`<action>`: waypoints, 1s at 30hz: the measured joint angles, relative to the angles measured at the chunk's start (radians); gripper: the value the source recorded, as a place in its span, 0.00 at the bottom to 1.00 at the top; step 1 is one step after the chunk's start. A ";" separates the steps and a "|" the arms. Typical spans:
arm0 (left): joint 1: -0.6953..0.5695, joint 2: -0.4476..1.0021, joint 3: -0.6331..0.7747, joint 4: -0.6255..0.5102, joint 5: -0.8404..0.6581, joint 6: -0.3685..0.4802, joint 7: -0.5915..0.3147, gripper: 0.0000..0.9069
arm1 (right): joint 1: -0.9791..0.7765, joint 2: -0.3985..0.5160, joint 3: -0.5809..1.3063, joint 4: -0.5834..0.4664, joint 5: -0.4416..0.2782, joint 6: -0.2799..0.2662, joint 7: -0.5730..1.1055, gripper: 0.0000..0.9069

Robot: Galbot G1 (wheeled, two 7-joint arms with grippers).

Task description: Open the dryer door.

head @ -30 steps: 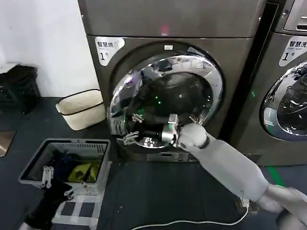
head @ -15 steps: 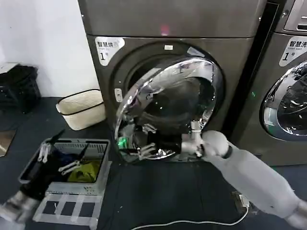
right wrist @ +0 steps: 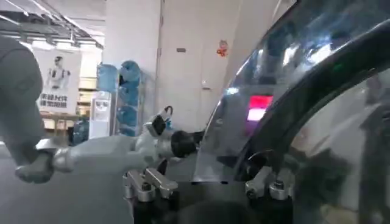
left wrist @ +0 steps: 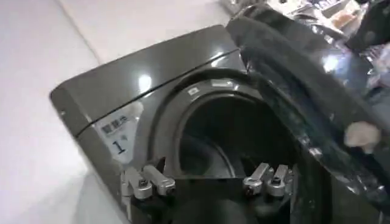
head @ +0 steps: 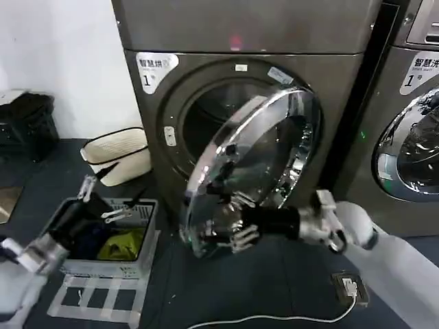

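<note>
- Plainly, the dryer door (head: pixel 250 168) is seen swung roughly halfway out from the bronze-grey machine (head: pixel 240 41), hinged on its right side, with its free edge pointing toward the near left and the drum opening (head: pixel 212 120) exposed behind it.
- The right gripper (head: pixel 240 229) is placed at the door's lower near edge, against the chrome ring; whether its jaws are clenched on the rim or merely pressed against it cannot be told.
- The left gripper (head: pixel 103 199) is held over the laundry basket (head: pixel 68 264) on the floor at the left, well apart from the door, its jaws released and holding nothing.
- The step in hand is judged to be the swing itself, probably past its midpoint.
- For a clean finish, the pull should be carried along an arc about the hinge rather than straight back, so that the rim is not lost or the hinge strained.
- The left arm is best kept low and clear of the door's path.
</note>
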State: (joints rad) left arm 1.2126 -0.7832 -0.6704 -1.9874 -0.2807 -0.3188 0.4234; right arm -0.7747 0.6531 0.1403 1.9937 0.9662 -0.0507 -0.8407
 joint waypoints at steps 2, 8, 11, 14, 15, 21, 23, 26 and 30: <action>-0.045 0.011 0.051 0.014 0.006 -0.004 0.005 1.00 | -0.098 -0.019 0.099 0.021 -0.008 0.013 0.016 1.00; -0.183 0.009 0.253 0.059 0.034 -0.028 0.017 1.00 | -0.406 -0.016 0.422 0.074 -0.037 0.045 0.085 1.00; -0.259 0.003 0.361 0.082 0.043 -0.044 0.020 1.00 | -0.604 0.022 0.626 0.110 -0.067 0.080 0.127 1.00; -0.338 -0.011 0.461 0.109 0.048 -0.062 0.022 1.00 | -0.804 0.112 0.834 0.162 -0.105 0.130 0.178 1.00; -0.361 -0.018 0.492 0.116 0.056 -0.070 0.023 1.00 | -0.868 0.155 0.903 0.181 -0.121 0.150 0.200 1.00; -0.477 -0.069 0.652 0.167 0.114 -0.110 0.016 1.00 | -1.090 0.411 1.210 0.242 -0.271 0.169 0.354 1.00; -0.503 -0.089 0.694 0.181 0.115 -0.111 0.015 1.00 | -1.117 0.500 1.284 0.243 -0.333 0.169 0.406 1.00; -0.537 -0.129 0.748 0.199 0.117 -0.109 0.012 1.00 | -1.123 0.629 1.383 0.237 -0.424 0.165 0.502 1.00; -0.582 -0.184 0.801 0.227 0.117 -0.104 0.004 1.00 | -1.100 0.761 1.493 0.225 -0.503 0.136 0.617 1.00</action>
State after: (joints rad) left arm 0.6301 -0.9677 0.1309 -1.7607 -0.1633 -0.4229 0.4273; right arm -1.8744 1.4146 1.6330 2.2189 0.4632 0.0849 -0.2235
